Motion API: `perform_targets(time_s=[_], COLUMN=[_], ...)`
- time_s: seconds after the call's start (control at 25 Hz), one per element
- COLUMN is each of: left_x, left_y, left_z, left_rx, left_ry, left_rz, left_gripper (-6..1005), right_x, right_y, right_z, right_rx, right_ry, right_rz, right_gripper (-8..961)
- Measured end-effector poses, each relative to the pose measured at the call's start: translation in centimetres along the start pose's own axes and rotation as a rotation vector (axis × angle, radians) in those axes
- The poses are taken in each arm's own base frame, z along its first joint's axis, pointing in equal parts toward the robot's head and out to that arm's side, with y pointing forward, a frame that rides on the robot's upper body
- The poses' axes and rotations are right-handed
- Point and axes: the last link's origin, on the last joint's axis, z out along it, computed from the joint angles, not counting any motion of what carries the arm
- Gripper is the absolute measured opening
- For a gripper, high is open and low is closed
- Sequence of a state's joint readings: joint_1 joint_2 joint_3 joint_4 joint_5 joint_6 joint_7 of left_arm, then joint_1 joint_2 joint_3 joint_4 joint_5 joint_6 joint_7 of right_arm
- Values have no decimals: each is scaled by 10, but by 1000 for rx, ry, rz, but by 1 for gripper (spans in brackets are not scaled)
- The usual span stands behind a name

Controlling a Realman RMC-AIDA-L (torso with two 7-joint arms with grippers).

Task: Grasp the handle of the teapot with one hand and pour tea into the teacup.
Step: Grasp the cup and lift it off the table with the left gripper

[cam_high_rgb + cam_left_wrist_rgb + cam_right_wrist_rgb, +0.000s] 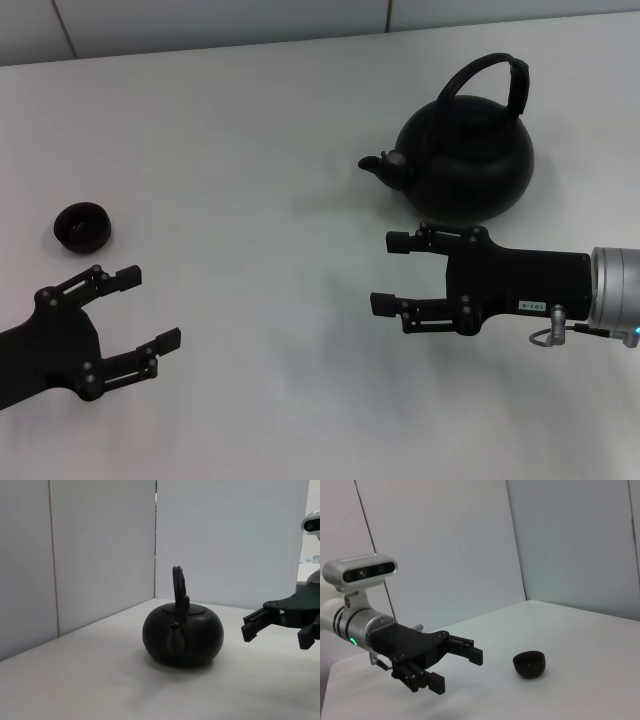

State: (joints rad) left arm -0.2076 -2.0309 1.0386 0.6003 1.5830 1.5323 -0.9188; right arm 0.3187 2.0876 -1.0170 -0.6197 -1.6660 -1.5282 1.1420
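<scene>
The round matte-black teapot (465, 165) stands upright on the white table at the back right, its short spout pointing left. Its thick arched handle (488, 78) rises over its top. The teapot also shows in the left wrist view (182, 635). The tiny dark teacup (82, 224) sits at the left, and shows in the right wrist view (529, 663). My right gripper (392, 271) is open and empty, just in front of the teapot, not touching it. My left gripper (148, 308) is open and empty, in front of and to the right of the teacup.
The white table (260, 180) ends at a pale wall (200, 25) behind. White panels (100, 555) stand behind the teapot in the left wrist view. The right gripper (280, 625) shows there, and the left gripper (460, 667) in the right wrist view.
</scene>
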Motion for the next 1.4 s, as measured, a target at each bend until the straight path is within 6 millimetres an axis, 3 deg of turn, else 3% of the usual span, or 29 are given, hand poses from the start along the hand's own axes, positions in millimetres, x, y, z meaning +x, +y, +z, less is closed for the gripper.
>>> perform_targets(time_s=[0.64,1.04,1.12,1.4], left_x=[-1,-6,-14,-32], left_y=[-6,-22,-26,-33], left_z=[4,0,-3,-7], left_rx=[45,282,394,501], left_ry=[-6,112,131,40], left_rz=[7,-1,9,19], left_gripper=[835,827,826,820], right_x=[-3,-7,-7,-11], right_y=[-2,-3,-4,-5], right_z=[2,4,5,5], right_rx=[1,-6,-8,-7], right_ry=[-4,-10,-11,-23], right_rz=[-2,-10,-12,-19], right_gripper=[815,815,815,816])
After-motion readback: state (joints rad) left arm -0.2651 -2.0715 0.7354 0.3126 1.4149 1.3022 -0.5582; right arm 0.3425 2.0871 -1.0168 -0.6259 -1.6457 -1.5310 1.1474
